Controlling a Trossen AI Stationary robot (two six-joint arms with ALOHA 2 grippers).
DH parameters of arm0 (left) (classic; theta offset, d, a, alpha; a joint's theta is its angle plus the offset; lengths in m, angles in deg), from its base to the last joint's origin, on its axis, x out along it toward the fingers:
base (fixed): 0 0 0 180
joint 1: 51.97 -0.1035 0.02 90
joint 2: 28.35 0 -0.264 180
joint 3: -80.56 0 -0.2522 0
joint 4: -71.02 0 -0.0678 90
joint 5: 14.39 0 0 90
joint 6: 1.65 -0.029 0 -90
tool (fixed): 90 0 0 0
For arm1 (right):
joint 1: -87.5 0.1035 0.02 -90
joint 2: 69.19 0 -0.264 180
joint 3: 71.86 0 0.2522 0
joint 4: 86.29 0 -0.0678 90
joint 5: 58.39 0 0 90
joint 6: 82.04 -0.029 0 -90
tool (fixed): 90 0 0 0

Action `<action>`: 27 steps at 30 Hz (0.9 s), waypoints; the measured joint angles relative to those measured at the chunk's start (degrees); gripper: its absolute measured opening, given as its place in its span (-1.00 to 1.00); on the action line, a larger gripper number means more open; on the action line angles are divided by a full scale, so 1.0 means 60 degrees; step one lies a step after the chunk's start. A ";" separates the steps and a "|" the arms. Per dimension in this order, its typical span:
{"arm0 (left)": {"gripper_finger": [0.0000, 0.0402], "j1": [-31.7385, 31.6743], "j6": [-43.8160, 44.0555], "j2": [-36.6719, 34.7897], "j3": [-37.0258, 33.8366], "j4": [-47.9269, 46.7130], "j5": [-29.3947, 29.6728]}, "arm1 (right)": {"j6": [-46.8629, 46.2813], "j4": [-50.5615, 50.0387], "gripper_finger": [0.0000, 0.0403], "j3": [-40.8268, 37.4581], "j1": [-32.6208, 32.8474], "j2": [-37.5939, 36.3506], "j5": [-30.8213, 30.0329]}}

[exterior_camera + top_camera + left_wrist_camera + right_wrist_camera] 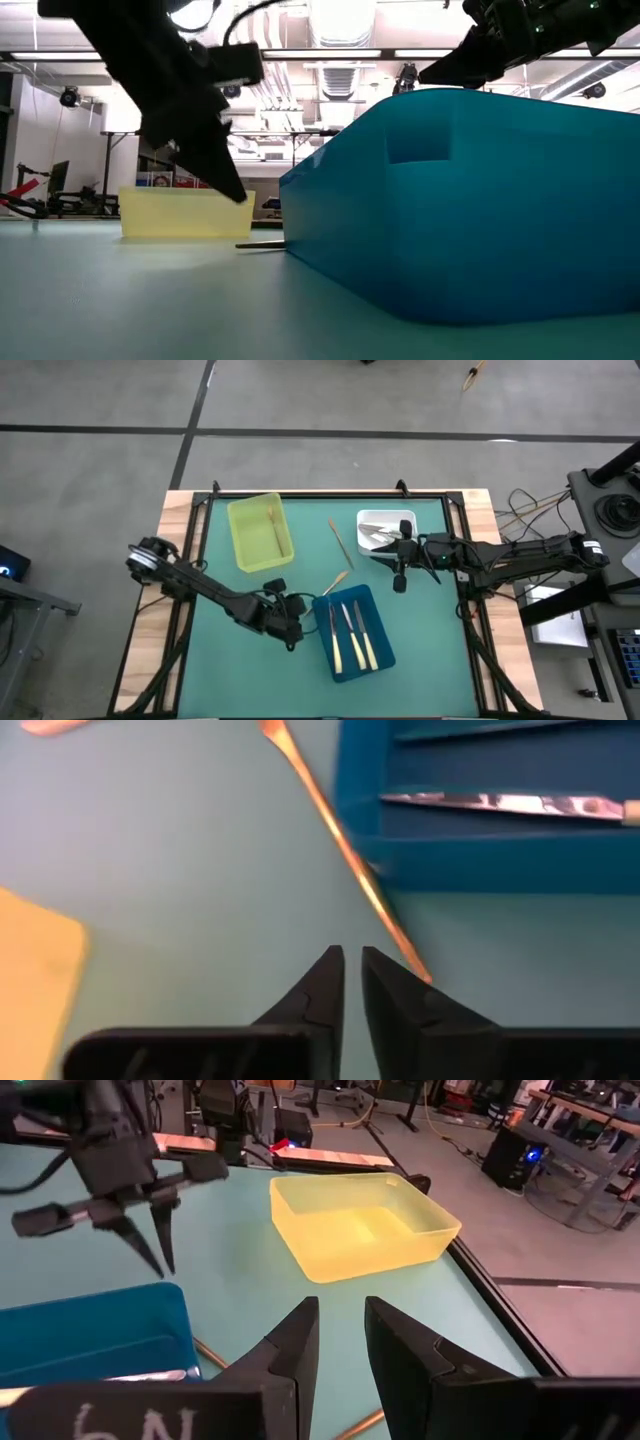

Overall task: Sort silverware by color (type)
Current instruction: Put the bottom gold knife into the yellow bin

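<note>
Three knives with cream-yellow handles (352,635) lie in the blue tray (380,610). Silver-grey utensils (377,539) lie in the white tray (385,516), and one thin gold piece (270,516) in the yellow tray (250,550). One gold utensil (340,543) lies flat on the mat. Another gold utensil (340,840) lies slanting at the blue tray's far left corner (372,870). My left gripper (351,960) hangs above the mat just left of the blue tray, pointing down at a slant near that utensil's end, its fingertips a narrow gap apart. My right gripper (340,1315) waits open over the white tray's near side.
The three trays stand on a green mat (230,660) framed by a black rail, with bare mat along the near side and at the left. Cables and equipment lie off the table's right edge.
</note>
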 joint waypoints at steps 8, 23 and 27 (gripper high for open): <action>-0.51 -0.0011 0.0214 0.0430 -0.0004 0.1026 -0.0224 | 0.0102 -0.0138 -0.62 0.0000 0.0000 0.0000 0.0000; -0.05 -0.0011 0.1217 0.1367 -0.0007 0.1497 -0.0058 | 0.0198 -0.0292 -0.62 0.0000 0.0000 0.0000 0.0000; -0.06 -0.0002 0.1239 0.1625 -0.0002 0.1636 0.0010 | 0.0197 -0.0316 -0.62 0.0000 0.0003 0.0000 0.0000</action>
